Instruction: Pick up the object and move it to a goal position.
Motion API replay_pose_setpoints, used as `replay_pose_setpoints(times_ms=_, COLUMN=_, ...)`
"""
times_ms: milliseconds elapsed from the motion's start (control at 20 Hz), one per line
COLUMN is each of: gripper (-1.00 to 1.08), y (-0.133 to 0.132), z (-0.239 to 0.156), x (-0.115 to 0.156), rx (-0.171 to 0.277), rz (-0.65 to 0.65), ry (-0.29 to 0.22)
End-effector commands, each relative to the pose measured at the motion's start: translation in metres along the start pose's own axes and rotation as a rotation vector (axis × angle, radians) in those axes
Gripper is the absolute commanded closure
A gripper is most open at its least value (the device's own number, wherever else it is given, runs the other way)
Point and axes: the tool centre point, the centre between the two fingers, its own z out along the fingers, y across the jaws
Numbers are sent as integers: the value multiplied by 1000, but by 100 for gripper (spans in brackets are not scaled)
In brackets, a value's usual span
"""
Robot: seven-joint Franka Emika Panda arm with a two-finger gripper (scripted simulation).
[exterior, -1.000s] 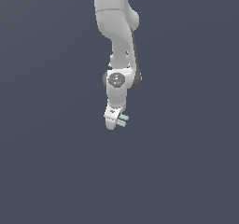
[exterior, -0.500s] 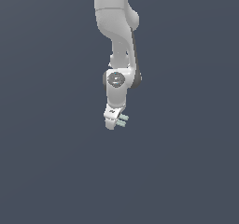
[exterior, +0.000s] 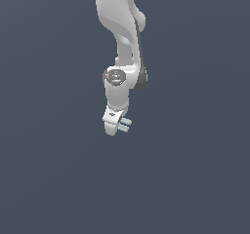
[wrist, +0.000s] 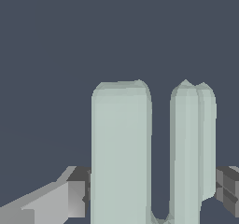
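Note:
The object is in view in both frames, but no goal marker shows. My gripper (exterior: 129,126) hangs at the end of the white arm (exterior: 119,38), in the middle of the exterior view against a plain dark grey background. In the wrist view the gripper (wrist: 161,90) shows two grey fingers standing wide apart. The pale green object is held between them.
Flat dark grey surrounds the arm on every side in both views. No table edge, container or other object shows.
The arm and gripper have drifted very slightly toward the exterior view's left. The fingers look unchanged.

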Motion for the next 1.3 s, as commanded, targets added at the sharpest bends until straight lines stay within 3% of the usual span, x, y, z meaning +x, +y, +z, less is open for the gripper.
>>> replay_pose_setpoints(times_ms=0, gripper=108, y=11, z=-18, x=-3, rx=0, rz=0, ry=1)
replay_pose_setpoints(times_ms=750, gripper=108, y=91, z=-149, x=-27, rx=1, rz=-1, ry=5)
replay_pose_setpoints(times_ms=1250, gripper=108, y=134, z=-215, x=-40, rx=1, rz=1, ry=2)
